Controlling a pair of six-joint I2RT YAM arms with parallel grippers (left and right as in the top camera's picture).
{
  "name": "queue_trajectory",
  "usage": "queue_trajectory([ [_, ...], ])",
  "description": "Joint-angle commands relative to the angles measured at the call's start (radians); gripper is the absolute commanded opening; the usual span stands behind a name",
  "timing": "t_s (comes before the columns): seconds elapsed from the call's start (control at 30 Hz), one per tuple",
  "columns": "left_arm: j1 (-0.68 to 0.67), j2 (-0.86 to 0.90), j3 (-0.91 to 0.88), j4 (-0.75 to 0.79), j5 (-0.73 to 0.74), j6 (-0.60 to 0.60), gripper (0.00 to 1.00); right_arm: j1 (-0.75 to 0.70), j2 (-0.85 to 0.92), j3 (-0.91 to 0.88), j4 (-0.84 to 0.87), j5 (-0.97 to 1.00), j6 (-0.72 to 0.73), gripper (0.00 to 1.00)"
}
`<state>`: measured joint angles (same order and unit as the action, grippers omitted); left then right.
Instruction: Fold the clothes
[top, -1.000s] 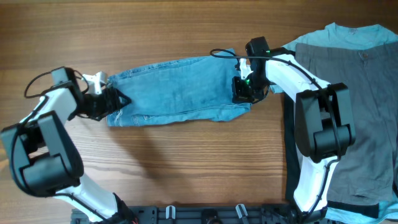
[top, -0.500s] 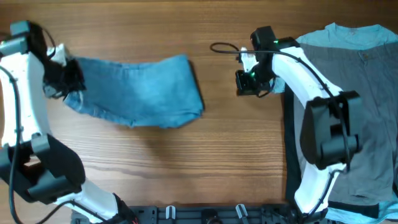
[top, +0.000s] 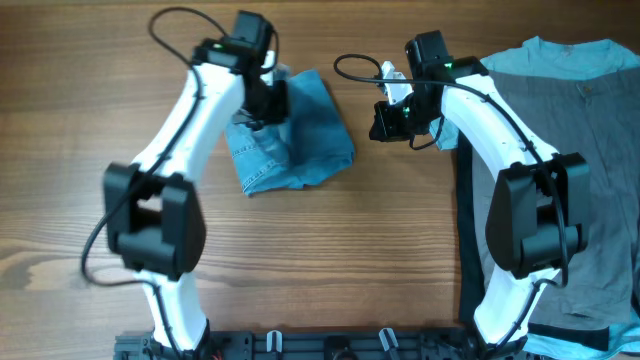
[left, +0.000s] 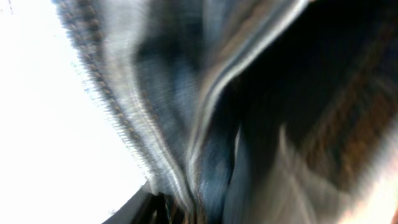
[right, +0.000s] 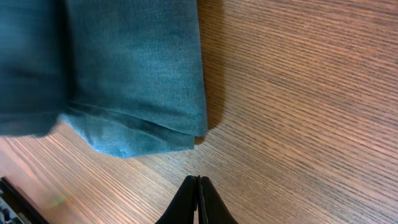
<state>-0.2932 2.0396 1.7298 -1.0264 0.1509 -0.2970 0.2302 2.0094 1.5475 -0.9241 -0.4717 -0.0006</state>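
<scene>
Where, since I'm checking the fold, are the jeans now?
In the overhead view, the jeans lie bunched at the upper middle of the table, partly under the left hand, with the right hand apart to their right.

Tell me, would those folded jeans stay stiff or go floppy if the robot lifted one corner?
Probably floppy: the jeans lie in soft, uneven layers, so a lifted corner would likely drape and unfold. Likely heavyish for cloth; the stacked layers look thick in the right wrist view. Pushed, they might bunch rather than slide on the table.
</scene>
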Motion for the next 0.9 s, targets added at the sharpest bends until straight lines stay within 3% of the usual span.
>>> queue_trajectory([
  [0.0,-0.060,0.126,0.002,0.082,0.042,-0.143,0.79,0.000,-0.012,0.016,0.004,-0.023,0.021,0.05],
  [0.03,-0.071,0.150,0.002,0.096,0.043,-0.151,1.00,0.000,-0.012,0.016,0.004,-0.020,0.031,0.05],
  [0.13,-0.044,0.115,0.031,0.043,0.043,-0.153,1.00,0.000,-0.012,0.016,0.001,-0.019,0.029,0.05],
  [0.23,0.031,-0.022,0.170,-0.116,0.042,-0.152,1.00,-0.001,-0.012,0.016,0.006,-0.019,0.026,0.08],
  [0.3,0.072,-0.117,0.196,-0.130,0.041,-0.151,1.00,-0.001,-0.013,0.016,0.013,-0.019,0.025,0.09],
  [0.37,0.128,-0.203,0.196,-0.143,0.036,-0.047,1.00,-0.001,-0.013,0.016,0.021,-0.020,0.022,0.11],
  [0.4,0.148,-0.212,0.196,-0.168,0.016,-0.020,0.93,-0.001,-0.013,0.016,0.030,-0.021,0.021,0.11],
  [0.43,0.163,-0.209,0.194,-0.195,-0.013,-0.021,0.65,-0.001,-0.016,0.017,0.043,-0.043,0.004,0.11],
  [0.47,0.177,-0.200,0.165,-0.215,-0.050,-0.021,0.15,-0.001,-0.025,0.018,0.064,-0.107,-0.028,0.09],
  [0.5,0.187,-0.192,0.122,-0.211,-0.059,-0.020,0.04,-0.001,-0.035,0.018,0.092,-0.189,-0.040,0.09],
  [0.6,0.197,-0.149,-0.059,-0.110,-0.026,-0.008,0.04,0.027,-0.050,0.018,0.223,-0.476,-0.093,0.06],
  [0.63,0.197,-0.125,-0.152,-0.031,0.093,0.048,0.04,0.056,-0.050,0.014,0.263,-0.467,-0.094,0.07],
  [0.7,0.196,-0.087,-0.275,0.081,0.237,0.085,0.07,0.123,-0.045,0.006,0.287,-0.330,-0.094,0.08],
  [0.77,0.191,-0.047,-0.346,0.122,0.250,0.085,0.12,0.190,0.002,-0.012,0.281,-0.018,-0.103,0.08],
  [0.8,0.190,-0.043,-0.360,0.121,0.249,0.085,0.16,0.213,0.052,-0.020,0.282,0.084,-0.105,0.09],
  [0.87,0.190,-0.043,-0.365,0.114,0.249,0.084,0.43,0.216,0.174,-0.021,0.289,0.132,-0.095,0.08],
])
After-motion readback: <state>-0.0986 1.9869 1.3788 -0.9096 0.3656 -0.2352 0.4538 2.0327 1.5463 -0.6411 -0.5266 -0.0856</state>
